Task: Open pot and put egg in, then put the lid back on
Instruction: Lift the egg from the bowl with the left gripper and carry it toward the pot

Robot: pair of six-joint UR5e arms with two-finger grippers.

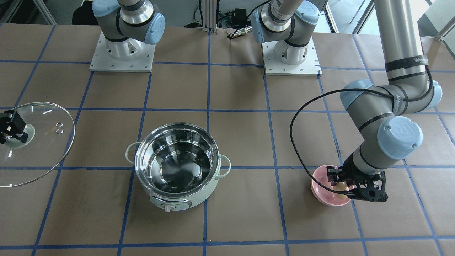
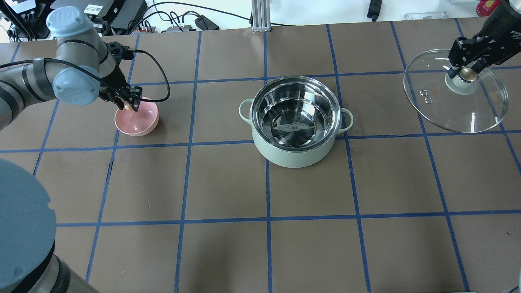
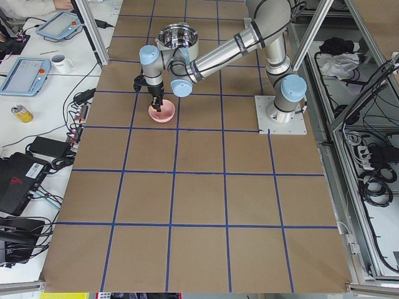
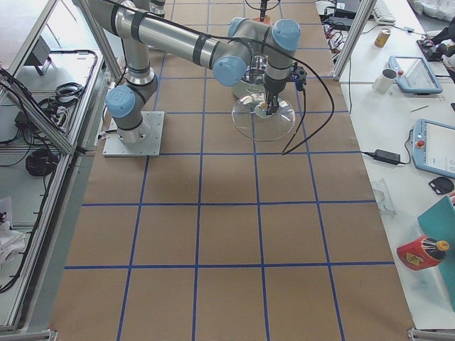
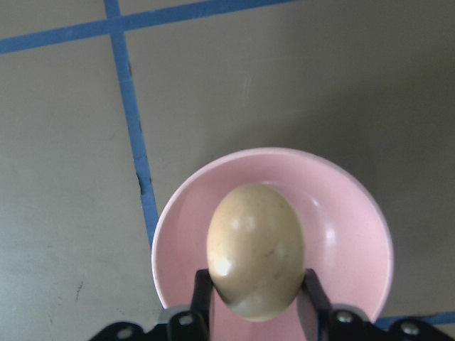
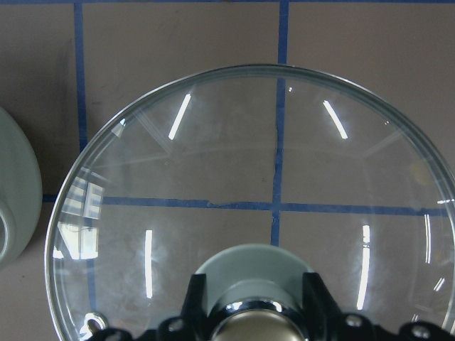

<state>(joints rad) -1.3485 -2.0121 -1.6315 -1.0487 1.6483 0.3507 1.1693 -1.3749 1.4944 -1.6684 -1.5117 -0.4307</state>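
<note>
Currently egg light, smooth, fragile: left fingers pinch its sides over pink bowl, keep force min.; right fingers clenched on knob of glass lid, rigid, breakable.

The pot stands in the middle. The bowl lies to its left, with the egg in or just over it. The lid is to the right.

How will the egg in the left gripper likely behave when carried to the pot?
Probably fragile: the egg sits pinched between the left gripper's two narrow jaws, so a harder squeeze might crack it. Its glossy, rounded shell could slip. Set on the pot's steel floor, it would likely roll.
</note>
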